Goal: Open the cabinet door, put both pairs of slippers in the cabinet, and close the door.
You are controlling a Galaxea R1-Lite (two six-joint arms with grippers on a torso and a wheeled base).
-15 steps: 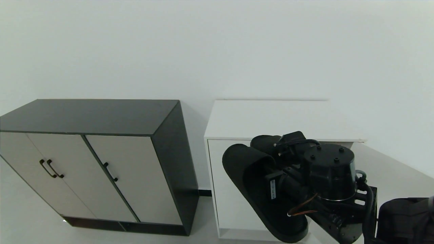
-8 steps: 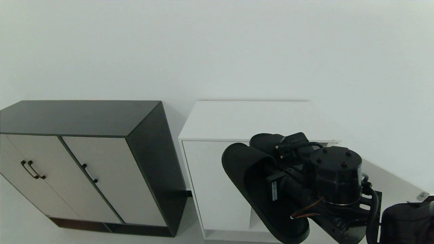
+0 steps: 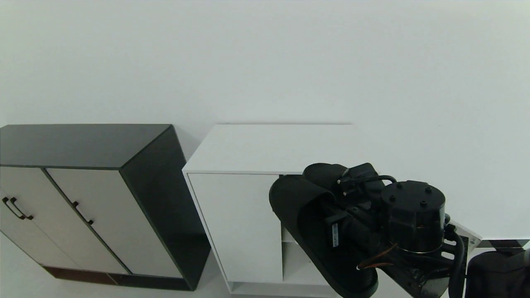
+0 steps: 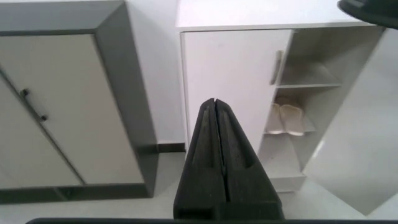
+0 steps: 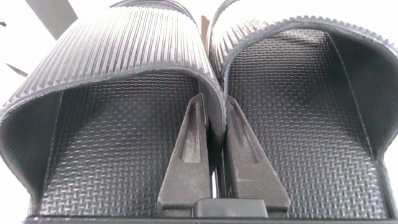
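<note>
Between right gripper fingers, closed tight, inner side walls of both black slippers pinched together. Left gripper closed, nothing held. White cabinet ahead, door standing open, pale slippers seen on shelf inside. Risk judged: one slipper slid from thin pinch, or hanging soles caught on door edge.

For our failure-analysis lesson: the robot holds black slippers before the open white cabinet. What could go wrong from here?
The right gripper pinches only the adjoining strap edges of the ribbed black rubber slippers; one could slip free.
The pale slippers already lie inside the white cabinet; the black pair might knock them.
</note>
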